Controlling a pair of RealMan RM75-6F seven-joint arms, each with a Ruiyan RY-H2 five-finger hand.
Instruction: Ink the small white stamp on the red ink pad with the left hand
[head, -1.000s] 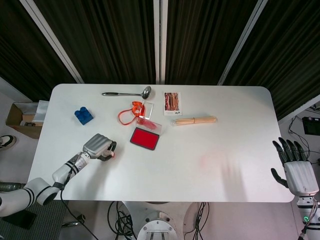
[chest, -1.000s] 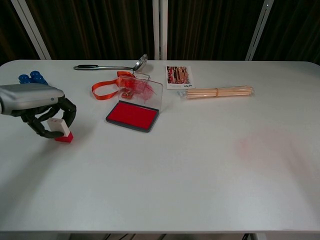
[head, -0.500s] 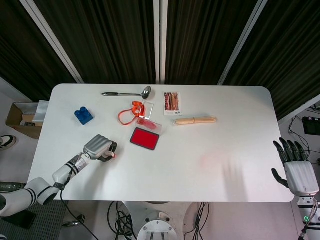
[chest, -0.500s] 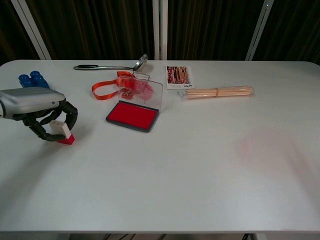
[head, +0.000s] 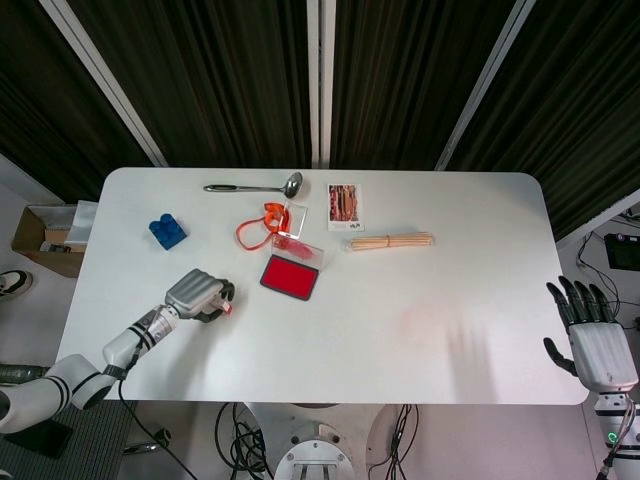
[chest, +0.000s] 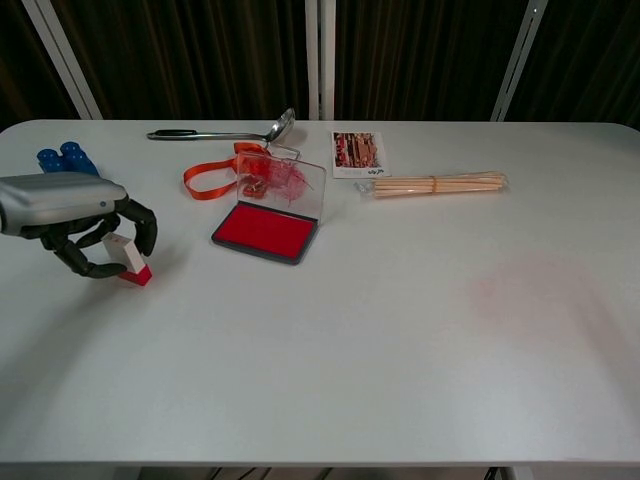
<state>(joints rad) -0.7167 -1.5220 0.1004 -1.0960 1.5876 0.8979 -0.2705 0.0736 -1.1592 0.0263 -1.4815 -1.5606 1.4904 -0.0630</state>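
My left hand (chest: 72, 212) (head: 196, 292) hovers low over the table's front left, its fingers curled around the small white stamp (chest: 124, 252) (head: 227, 306). The stamp is tilted, and its red base (chest: 139, 275) points down toward the table. The red ink pad (chest: 264, 232) (head: 290, 276) lies to the right of the hand, a short gap away, with its clear lid (chest: 288, 184) standing open behind it. My right hand (head: 598, 342) hangs off the table's front right corner with its fingers spread and nothing in them.
A blue brick (chest: 62, 157) sits behind the left hand. A spoon (chest: 220, 132), an orange ribbon (chest: 212, 178), a picture card (chest: 358, 153) and a bundle of wooden sticks (chest: 438, 184) lie along the back. A cardboard box (head: 45, 240) stands off the left edge.
The left hand has barely moved with the stamp, and the stamp leans over more. The right hand has stayed put.
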